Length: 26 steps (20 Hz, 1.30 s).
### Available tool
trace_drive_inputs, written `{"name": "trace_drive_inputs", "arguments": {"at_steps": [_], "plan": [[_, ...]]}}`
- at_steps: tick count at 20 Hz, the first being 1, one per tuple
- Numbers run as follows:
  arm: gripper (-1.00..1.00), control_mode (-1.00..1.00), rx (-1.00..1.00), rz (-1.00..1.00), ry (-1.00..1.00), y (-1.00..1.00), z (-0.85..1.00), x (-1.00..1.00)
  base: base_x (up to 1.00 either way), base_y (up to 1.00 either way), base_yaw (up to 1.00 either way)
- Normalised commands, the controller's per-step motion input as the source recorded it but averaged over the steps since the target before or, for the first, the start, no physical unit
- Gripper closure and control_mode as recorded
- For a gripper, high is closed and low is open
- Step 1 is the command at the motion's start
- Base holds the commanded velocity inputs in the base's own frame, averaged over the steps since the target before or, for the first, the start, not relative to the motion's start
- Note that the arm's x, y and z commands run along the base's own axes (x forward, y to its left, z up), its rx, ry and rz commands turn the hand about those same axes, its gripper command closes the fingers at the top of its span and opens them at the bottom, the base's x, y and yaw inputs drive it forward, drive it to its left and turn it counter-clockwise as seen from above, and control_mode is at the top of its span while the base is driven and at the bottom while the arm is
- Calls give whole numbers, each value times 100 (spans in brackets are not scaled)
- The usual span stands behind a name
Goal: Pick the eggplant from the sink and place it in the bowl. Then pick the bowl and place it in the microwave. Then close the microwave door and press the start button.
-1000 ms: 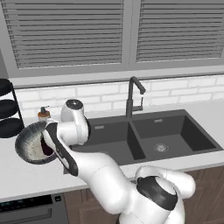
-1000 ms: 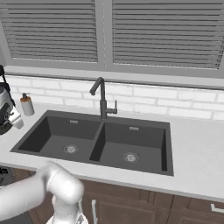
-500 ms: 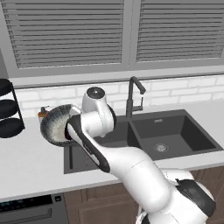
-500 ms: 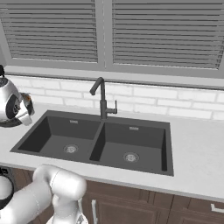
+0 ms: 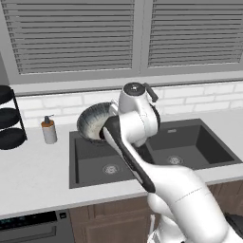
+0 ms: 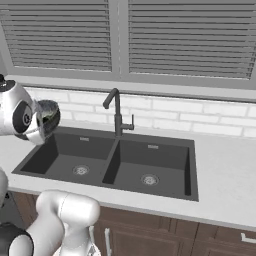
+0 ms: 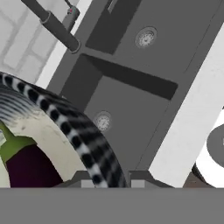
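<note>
the white arm (image 5: 156, 175) is rising from the lower right of the left base view, bending up and back so that its wrist is hanging over the left basin of the sink (image 5: 142, 156), near the brick backsplash. the gripper (image 7: 106, 177) is clamping narrowly on the striped rim of the bowl (image 5: 95, 121), holding it tilted in the air above the basin's back left part, its pale inside facing left toward the counter. in the right base view the bowl (image 6: 47, 117) is showing at the far left, just over the sink's (image 6: 115, 165) left edge. the eggplant (image 7: 28, 168) is lying inside the bowl (image 7: 65, 127), green stem cap up in the hand view, touching the whitish inner wall. the faucet (image 6: 117, 112) is standing behind the divider, well apart from the bowl. a soap bottle (image 5: 48, 129) and a black round rack (image 5: 10, 117) are sitting on the counter to the left, with bare counter between them and the sink edge.
</note>
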Motion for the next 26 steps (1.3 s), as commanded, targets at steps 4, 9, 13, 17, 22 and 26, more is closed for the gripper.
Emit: {"name": "trace_drive_inputs", "arguments": {"at_steps": [4, 9, 13, 17, 22, 26], "plan": [[100, -100, 12, -36, 2, -99, 29, -51, 0, 0, 0], [100, -100, 13, -34, 1, -99, 36, -59, 0, 0, 0], [100, -100, 13, -29, 0, -74, 45, -56, 0, 0, 0], [100, -100, 8, -24, 0, -52, 29, -25, 0, 0, 0], [100, -100, 0, -3, 1, -1, 0, 0, 0, 0, 0], [100, -100, 0, -8, 0, -1, 0, -20, 0, 0, 0]]}}
